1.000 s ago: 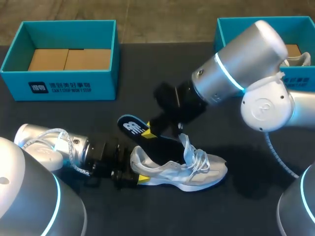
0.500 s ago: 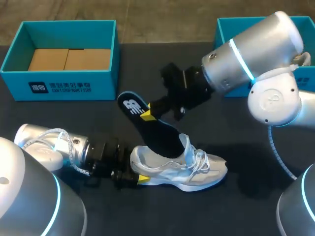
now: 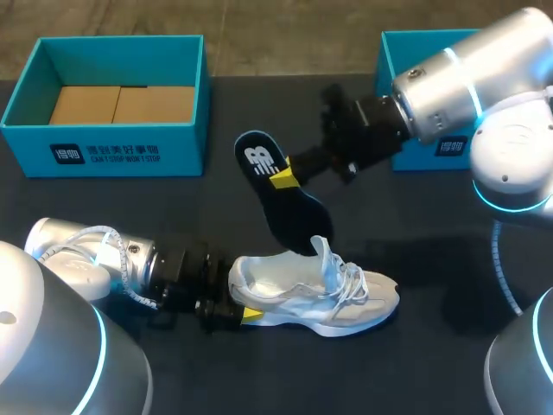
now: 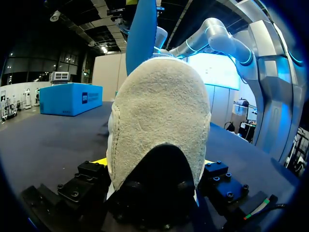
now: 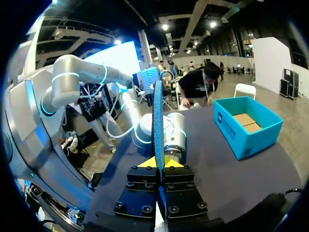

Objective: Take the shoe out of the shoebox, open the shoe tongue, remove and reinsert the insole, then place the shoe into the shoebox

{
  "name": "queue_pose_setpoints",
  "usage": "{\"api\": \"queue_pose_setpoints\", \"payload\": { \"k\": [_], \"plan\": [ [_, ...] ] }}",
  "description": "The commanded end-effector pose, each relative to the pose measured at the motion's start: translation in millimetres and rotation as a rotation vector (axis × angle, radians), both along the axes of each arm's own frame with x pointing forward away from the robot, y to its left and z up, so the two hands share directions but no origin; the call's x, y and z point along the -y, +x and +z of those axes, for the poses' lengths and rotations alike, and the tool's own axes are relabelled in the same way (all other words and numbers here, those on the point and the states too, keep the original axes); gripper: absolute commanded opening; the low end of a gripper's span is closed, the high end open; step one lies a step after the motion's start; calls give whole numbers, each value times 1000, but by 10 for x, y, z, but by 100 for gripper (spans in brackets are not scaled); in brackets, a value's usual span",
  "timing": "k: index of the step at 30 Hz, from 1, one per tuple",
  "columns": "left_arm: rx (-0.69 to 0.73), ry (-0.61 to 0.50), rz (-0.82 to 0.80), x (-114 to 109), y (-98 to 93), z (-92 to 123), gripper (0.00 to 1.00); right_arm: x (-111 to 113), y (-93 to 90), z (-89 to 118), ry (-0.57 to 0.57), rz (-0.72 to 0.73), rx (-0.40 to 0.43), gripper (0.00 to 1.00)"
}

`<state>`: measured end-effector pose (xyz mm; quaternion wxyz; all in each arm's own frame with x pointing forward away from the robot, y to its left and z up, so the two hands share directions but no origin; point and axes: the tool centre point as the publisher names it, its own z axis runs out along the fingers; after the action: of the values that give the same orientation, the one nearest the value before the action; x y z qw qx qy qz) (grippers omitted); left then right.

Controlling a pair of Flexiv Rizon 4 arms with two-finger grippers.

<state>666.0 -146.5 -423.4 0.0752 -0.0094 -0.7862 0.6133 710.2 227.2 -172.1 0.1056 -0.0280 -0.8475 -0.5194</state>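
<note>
Insole (image 3: 281, 203) clenched edge-on by right gripper (image 3: 289, 175) at frame centre, long axis slanted from upper left down to lower right, lower end close over the shoe (image 3: 311, 298) opening. Shoe flat on table (image 3: 432, 363) below centre, toe pointing right, heel clamped by left gripper (image 3: 240, 313). Judged reinsertion to need that lower end steered down and rightward along the shoe's length.

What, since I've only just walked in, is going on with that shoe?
The left gripper is shut on the heel of the white shoe, which lies on the table. The right gripper is shut on the dark insole, holding it up at a slant with its lower end at the shoe's opening. The teal shoebox at far left has no shoe inside.
</note>
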Motion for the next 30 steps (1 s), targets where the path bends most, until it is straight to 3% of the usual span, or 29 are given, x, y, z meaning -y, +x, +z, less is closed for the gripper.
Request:
{"api": "queue_pose_setpoints", "payload": {
  "k": [1, 7, 17, 20, 24, 30],
  "plan": [
    [0, 2, 1, -3, 10, -39, 0, 8, -36, -5, 2, -7, 4, 0],
    [0, 2, 1, -3, 10, -39, 0, -2, -28, 9, 15, -18, -3, 0],
    [0, 2, 1, -3, 10, -39, 0, 65, 42, 552, 132, -106, 23, 0],
    [0, 2, 1, -3, 10, -39, 0, 116, 28, 652, 170, -107, 3, 0],
    [0, 2, 1, -3, 10, -39, 0, 253, -6, 781, 263, -72, -91, 0],
    [0, 2, 1, -3, 10, -39, 0, 471, -62, 879, 257, -120, -131, 0]
  ]
}}
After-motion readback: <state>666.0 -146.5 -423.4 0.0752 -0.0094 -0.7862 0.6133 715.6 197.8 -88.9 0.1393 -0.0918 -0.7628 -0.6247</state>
